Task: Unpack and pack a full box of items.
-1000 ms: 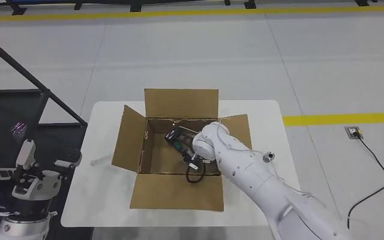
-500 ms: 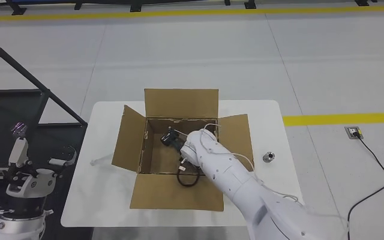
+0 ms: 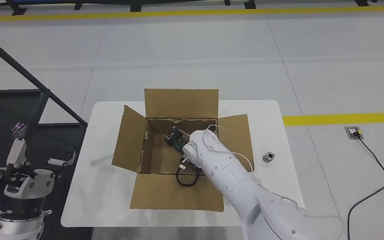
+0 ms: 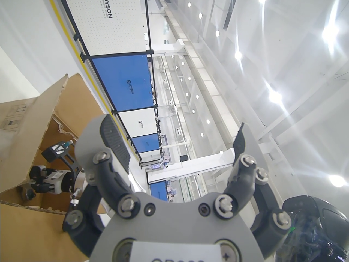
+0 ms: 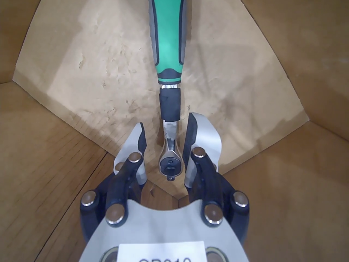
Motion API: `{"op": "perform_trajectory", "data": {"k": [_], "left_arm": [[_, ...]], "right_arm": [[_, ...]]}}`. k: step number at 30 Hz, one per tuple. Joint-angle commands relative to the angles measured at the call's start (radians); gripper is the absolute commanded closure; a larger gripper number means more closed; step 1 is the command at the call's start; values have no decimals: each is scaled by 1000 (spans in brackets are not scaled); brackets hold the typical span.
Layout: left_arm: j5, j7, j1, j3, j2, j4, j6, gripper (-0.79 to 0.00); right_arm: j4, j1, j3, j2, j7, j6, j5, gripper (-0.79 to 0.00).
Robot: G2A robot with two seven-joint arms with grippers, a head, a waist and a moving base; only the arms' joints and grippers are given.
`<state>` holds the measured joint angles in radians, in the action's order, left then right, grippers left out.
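A white table [image 3: 102, 198] stood on a pale factory floor, seen from above, with an open cardboard box [image 3: 180, 101] at its middle, all four flaps folded outward. The right arm [image 3: 228, 174] came in from about 5 o'clock and bent down into the box, its wrist toward the wall at 12 o'clock. Inside, on the bare brown floor of the box [image 5: 95, 55], lay a ratchet wrench [image 5: 167, 28] with a green and grey handle, a short black sleeve below the handle and a shiny metal head. The right gripper [image 5: 167, 128] sat low over that head, one finger on each side of it. The fingers [image 5: 192, 126] were a little apart, one pad right against the head and a small gap showing on the other side, so the wrench lay on the cardboard rather than being clamped. On the table at 3 o'clock from the box, well clear of it, stood a small metal cylinder [image 3: 269, 157]. The left arm [image 3: 27, 183] was off the table at about 8 o'clock. The left gripper [image 4: 174, 126] pointed up toward the ceiling lights with its two ridged black pads [image 4: 114, 140] spread wide apart, gripping nothing, and a flap of the box [image 4: 27, 126] was visible beside it.
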<state>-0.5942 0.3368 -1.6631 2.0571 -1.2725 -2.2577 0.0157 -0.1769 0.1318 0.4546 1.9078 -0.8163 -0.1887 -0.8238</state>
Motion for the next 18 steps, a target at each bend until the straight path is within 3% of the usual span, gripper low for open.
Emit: {"op": "perform_trajectory", "data": {"k": [1,18], "left_arm": [[2,4,-3,-2,0,-3,2,-785],[-5,16,-11,4,1,-9,10,-785]], "right_arm": [[9,2,2,1,2,-1,-1,-351],[28,15,5,2,26,15,-24,-329]]}}
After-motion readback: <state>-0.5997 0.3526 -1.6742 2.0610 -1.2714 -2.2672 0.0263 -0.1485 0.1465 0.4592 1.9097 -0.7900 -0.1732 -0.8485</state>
